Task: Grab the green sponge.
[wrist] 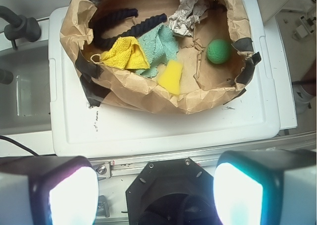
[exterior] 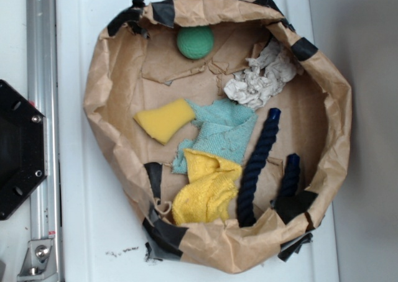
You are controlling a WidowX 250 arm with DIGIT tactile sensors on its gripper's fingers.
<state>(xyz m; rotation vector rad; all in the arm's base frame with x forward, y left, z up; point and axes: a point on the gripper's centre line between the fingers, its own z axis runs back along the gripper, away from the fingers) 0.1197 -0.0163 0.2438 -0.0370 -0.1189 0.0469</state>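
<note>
The green sponge (exterior: 194, 43) is a round green ball lying at the back of a brown paper bowl (exterior: 99, 102). In the wrist view the green sponge (wrist: 219, 51) lies at the right side of the paper bowl (wrist: 148, 93). My gripper (wrist: 155, 195) is open and empty, its two pads wide apart at the bottom of the wrist view, well short of the bowl and above the black robot base (wrist: 168, 195). The gripper does not show in the exterior view.
The bowl also holds a yellow sponge (exterior: 165, 120), a teal cloth (exterior: 224, 133), a yellow cloth (exterior: 208, 189), a dark blue rope (exterior: 258, 164) and a crumpled white rag (exterior: 258, 80). The bowl sits on a white surface (exterior: 93, 232). A metal rail (exterior: 40, 58) runs at the left.
</note>
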